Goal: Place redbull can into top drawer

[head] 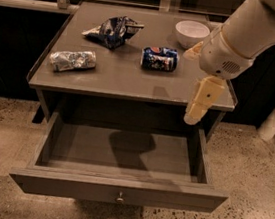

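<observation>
In the camera view, the table [126, 82] carries four things, and the top drawer [67, 185] below it is pulled out, its floor bare apart from a shadow. The redbull can [72, 60] lies on its side near the table's front-left corner. It is silver and looks somewhat crumpled. Its long axis runs roughly left to right across the picture, with the right end tilted slightly toward the back. A dark blue can [159, 59] lies on its side nearer the middle, a snack bag [113, 27] sits behind and between the two cans, and a white bowl [192, 33] stands at the back right.

The arm comes in from the upper right. The claw [193, 116] hangs pointing down over the table's front-right edge, just above the drawer's right side wall. It carries nothing that I can see, and I cannot tell whether it is wide or narrow.

The redbull can lies well apart from the claw, off to the left in the picture and a little farther back, at the opposite end of the table front. The dark blue can lies much closer to the claw, near the path between them. By my judgement the reach has to cross the table to the left, pass that nearer can, and close across the redbull can's short width, not along its length. The grasp is not yet begun.
</observation>
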Robot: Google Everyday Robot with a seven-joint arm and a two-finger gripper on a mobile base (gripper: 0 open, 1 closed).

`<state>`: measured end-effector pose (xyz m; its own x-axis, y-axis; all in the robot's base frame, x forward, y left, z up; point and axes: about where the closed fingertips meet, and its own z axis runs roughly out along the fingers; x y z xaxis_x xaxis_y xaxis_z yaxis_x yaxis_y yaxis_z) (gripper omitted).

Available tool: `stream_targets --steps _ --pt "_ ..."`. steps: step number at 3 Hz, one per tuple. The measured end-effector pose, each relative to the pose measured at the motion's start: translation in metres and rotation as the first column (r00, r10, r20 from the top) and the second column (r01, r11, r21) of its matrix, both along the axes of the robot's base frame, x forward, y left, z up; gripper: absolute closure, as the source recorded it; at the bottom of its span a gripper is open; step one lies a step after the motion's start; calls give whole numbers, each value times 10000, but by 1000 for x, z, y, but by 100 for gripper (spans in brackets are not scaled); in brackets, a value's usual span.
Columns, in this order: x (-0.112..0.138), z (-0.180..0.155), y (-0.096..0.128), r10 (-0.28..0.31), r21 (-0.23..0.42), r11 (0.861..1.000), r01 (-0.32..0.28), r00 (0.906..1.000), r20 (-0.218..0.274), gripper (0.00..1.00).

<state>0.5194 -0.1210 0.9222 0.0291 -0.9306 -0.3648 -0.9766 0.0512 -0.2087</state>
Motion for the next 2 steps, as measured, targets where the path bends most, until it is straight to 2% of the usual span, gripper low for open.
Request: stream_targets --steps 1,2 --pt "45 -45 59 1135 754 9910 -1110 9931 -296 0" --pt "45 -45 59 1134 755 9910 -1110 9931 -296 0"
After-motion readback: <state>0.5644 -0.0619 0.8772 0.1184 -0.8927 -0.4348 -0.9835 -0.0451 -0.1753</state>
